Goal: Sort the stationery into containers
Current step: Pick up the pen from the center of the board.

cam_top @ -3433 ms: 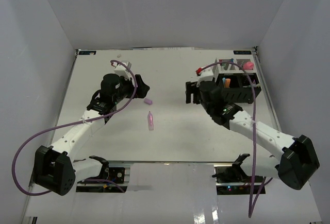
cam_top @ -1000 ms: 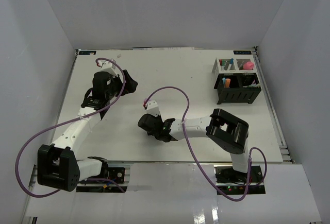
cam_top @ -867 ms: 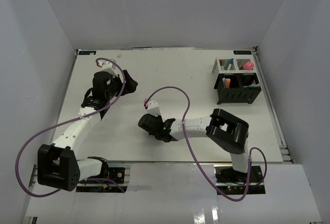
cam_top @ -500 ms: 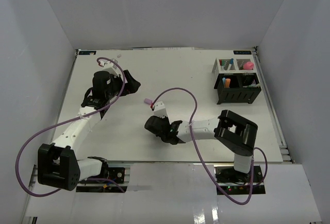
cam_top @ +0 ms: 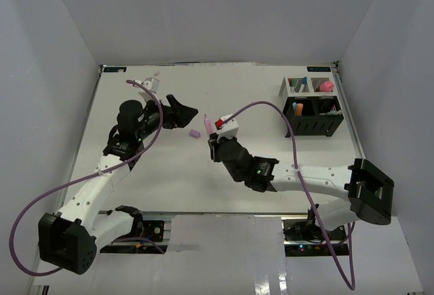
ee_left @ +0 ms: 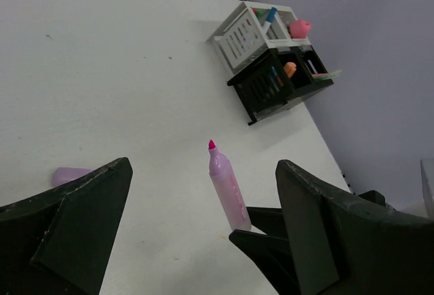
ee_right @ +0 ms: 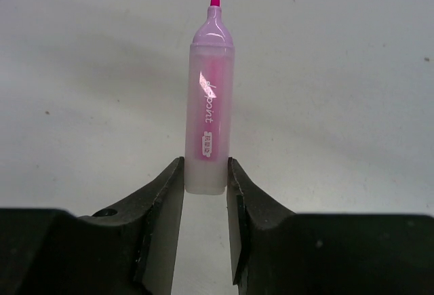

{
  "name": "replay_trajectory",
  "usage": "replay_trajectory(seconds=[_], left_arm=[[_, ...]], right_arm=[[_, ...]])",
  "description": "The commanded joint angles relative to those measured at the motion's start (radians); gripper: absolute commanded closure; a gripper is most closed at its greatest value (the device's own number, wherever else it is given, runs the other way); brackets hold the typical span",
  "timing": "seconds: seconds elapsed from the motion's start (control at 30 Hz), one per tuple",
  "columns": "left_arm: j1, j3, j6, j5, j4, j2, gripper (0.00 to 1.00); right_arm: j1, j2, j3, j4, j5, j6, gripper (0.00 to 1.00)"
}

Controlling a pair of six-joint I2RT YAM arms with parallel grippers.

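Now the right gripper pinches the butt end of the uncapped pink highlighter, long axis running straight out, tip leading; the black organizer lies well apart to its far right. The left gripper hangs spread wide.

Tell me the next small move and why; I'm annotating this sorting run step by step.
Probably bring the open left gripper to the highlighter in the right gripper and close on it, to take it over. The right gripper is shut on the pink highlighter, whose tip is bare, and the cap lies on the table close by, so recapping likely comes before the organizer.
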Motion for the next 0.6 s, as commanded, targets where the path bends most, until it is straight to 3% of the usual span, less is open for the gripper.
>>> replay_trajectory(seconds=[0.0,0.33,0.57], left_arm=[[-0.101,-0.028,-0.033,-0.055,0.077,-0.037,0.02],[-0.252,-0.053,-0.088,-0.213,0.227,0.004,0.02],[-0.304,-0.042,-0.103,-0.252,0.271,0.042,0.12]], right_arm=[[-0.002,-0.053,-0.031,0.227,0.043,-0.116,0.92],[-0.001,-0.087,-0.037,0.405,0.029,-0.202,0.92],[0.001,-0.106,-0.061,0.463,0.021,-0.211,0.92]])
